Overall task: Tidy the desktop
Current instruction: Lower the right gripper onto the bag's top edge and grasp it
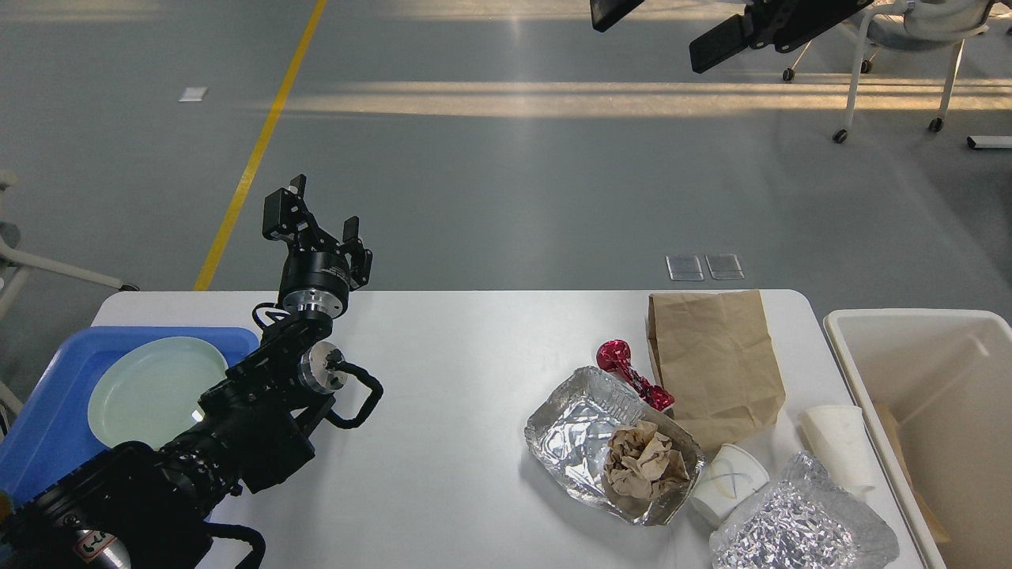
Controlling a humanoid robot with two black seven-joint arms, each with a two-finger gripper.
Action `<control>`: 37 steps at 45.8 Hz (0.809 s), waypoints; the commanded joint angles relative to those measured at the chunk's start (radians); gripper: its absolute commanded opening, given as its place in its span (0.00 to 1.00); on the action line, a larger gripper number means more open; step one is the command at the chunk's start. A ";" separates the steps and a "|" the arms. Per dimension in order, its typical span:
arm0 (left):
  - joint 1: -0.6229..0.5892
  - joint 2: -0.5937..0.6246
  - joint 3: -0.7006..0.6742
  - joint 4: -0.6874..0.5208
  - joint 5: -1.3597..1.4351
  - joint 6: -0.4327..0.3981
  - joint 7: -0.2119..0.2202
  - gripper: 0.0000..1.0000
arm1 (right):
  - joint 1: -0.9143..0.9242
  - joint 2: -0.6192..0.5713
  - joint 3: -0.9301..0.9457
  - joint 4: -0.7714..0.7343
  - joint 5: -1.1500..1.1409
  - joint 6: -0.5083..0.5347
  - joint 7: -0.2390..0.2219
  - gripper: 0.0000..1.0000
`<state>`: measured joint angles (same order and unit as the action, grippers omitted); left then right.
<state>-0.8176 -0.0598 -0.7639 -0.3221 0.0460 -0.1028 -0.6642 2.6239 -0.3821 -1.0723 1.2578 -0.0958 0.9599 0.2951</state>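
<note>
While idle: left hand (pixel 316 223) agape.

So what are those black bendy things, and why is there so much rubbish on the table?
Those are a robot's two arms. The camera sits in the robot's head and looks down, so you see what it sees. Its left gripper, a two-finger claw at the arm's end, is open and holds nothing. Of the right gripper only two spread fingers peek in at the top, also empty. The big white desktop needs tidying. On it lie a foil tray with crumpled brown paper inside, a shiny red wrapper, a flat brown paper bag, two paper cups, one tipped over, and crumpled foil. On the left, a blue tray holds a pale green plate. On the right stands a bin.
</note>
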 commanded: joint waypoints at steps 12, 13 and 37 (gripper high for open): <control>0.000 0.000 0.000 0.000 0.000 0.000 0.000 0.99 | -0.404 0.032 -0.005 -0.001 -0.059 -0.165 -0.126 1.00; 0.000 0.000 0.000 0.000 0.000 0.000 0.000 0.99 | -0.435 0.034 -0.006 -0.008 -0.074 -0.200 -0.136 1.00; 0.000 0.000 0.000 0.000 0.000 0.000 0.000 0.99 | -1.196 0.124 -0.015 -0.589 -0.196 -0.555 -0.134 1.00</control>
<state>-0.8176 -0.0598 -0.7639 -0.3221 0.0460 -0.1028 -0.6642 1.5478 -0.2743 -1.0840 0.7671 -0.2854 0.4324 0.1579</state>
